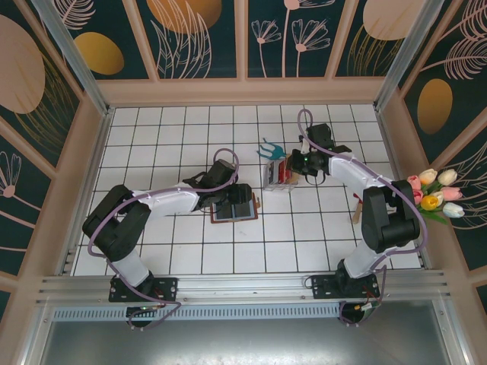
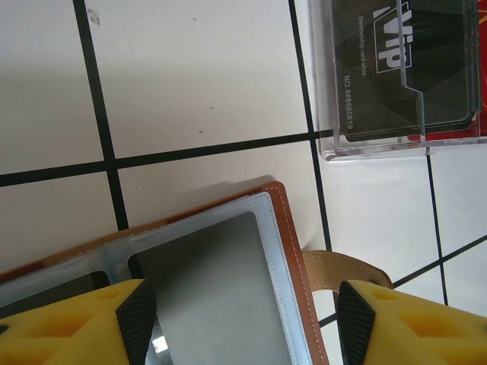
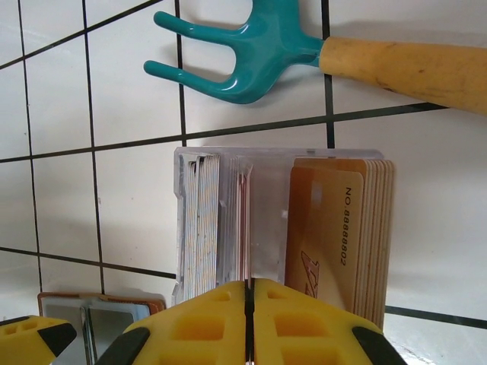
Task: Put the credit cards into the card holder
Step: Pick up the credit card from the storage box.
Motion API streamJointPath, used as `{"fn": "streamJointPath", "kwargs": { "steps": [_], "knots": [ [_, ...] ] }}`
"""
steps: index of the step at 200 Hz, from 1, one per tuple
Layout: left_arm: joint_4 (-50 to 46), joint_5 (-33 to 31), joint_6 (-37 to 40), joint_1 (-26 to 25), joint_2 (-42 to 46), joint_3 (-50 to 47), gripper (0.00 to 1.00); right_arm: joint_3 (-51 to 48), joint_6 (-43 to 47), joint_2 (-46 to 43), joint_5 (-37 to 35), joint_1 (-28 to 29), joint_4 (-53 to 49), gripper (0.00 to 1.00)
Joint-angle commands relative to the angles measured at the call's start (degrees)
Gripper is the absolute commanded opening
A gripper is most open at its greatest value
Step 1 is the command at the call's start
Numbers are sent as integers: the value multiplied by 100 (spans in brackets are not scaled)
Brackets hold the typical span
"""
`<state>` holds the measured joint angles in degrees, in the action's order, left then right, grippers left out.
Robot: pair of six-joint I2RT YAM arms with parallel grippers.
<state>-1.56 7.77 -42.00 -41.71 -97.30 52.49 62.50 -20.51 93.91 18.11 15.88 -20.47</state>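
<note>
The right claw [image 3: 249, 295] is sitting pinched shut over the clear box [image 3: 268, 199] of credit cards [image 3: 335, 228], though whether a card edge is caught in it is hard to tell. The left claw [image 2: 246, 319] is hanging well open, gripping nothing, over the card holder [image 2: 221, 281], which is lying open on the bench [image 1: 175, 251] at eight o'clock from the box. Lifting now is risking dragging neighbouring cards out or tipping the box, since the cards are standing loosely.
</note>
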Motion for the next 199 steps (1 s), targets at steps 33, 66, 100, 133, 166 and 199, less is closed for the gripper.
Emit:
{"fn": "streamJointPath", "kwargs": {
  "steps": [33, 66, 100, 133, 166, 199],
  "knots": [
    [-88, 97, 122, 30, -54, 104, 67, 65, 47, -244, -353, -51, -180, 7],
    [-81, -56, 78, 28, -18, 71, 66, 231, 155, -559, -1267, -50, -495, 4],
    [-52, -319, 52, 25, 257, -2, 67, 277, 268, -927, -1446, -50, -614, 4],
    [36, -434, -57, 28, 609, -118, 68, 202, 130, -1251, -1095, -50, -567, 1],
    [443, -61, -240, 218, 1137, -334, 70, -234, -353, -1701, 860, -50, 344, 0],
    [1086, 804, -617, 643, 1538, -743, 74, -394, -669, -1858, 645, 381, 533, 0]
  ]
}}
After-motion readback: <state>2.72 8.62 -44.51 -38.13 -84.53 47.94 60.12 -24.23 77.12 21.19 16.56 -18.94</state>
